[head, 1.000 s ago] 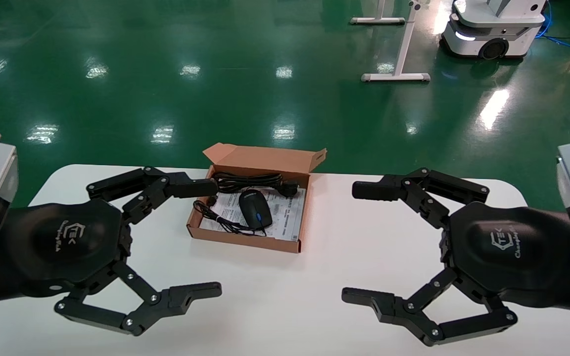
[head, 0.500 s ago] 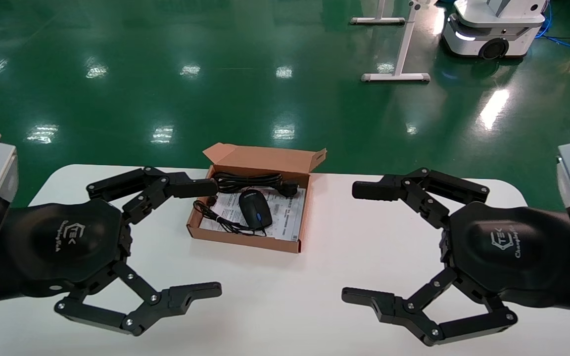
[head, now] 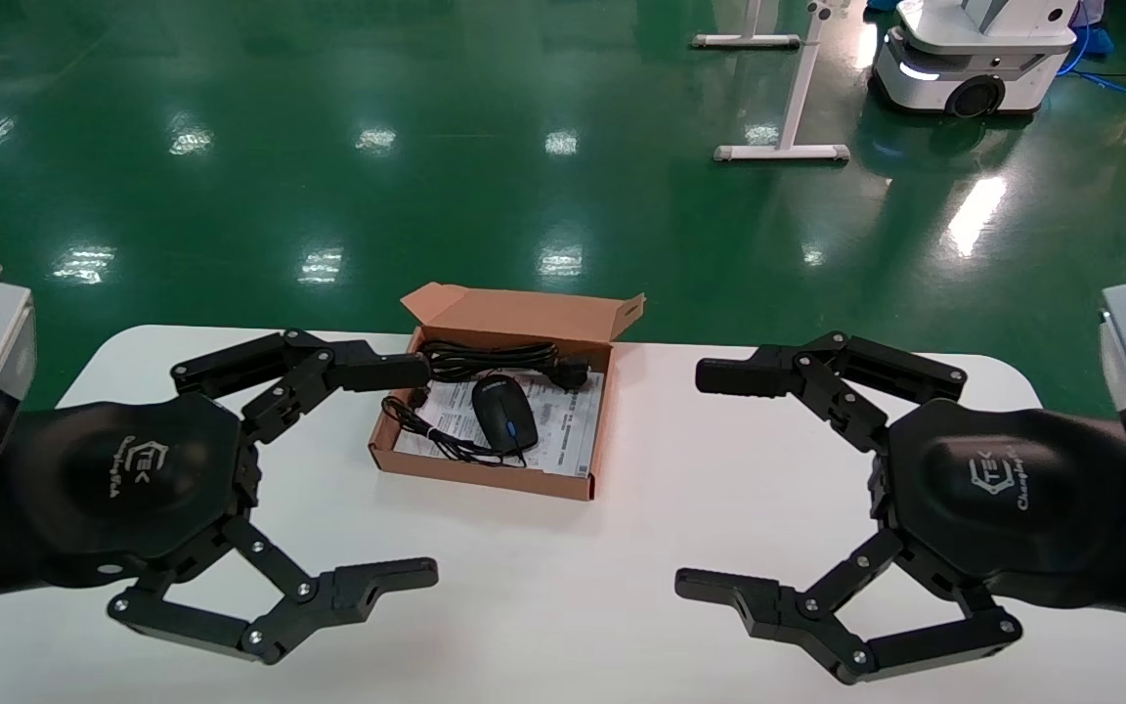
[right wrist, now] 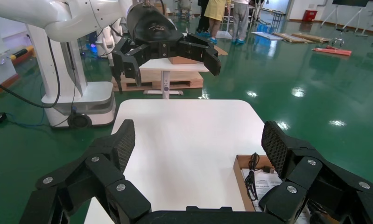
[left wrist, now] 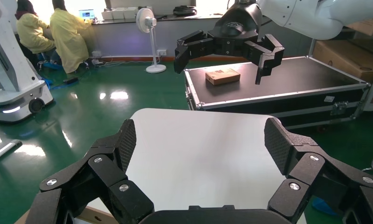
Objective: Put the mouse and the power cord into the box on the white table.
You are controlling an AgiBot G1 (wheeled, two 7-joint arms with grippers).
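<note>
Holding both grippers apart and empty above the counter (head: 680,548): left gripper (head: 421,469), right gripper (head: 690,479). Nothing is changing since a second ago; mouse (head: 503,414) and power cord (head: 499,358) are lying inside the box (head: 485,481) by the far edge, so the task is looking complete.

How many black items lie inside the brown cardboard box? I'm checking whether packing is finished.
2: the thick black power cord along the shallow brown cardboard box's far wall, and the small black oval mouse on the paper lining, mid-box.
</note>
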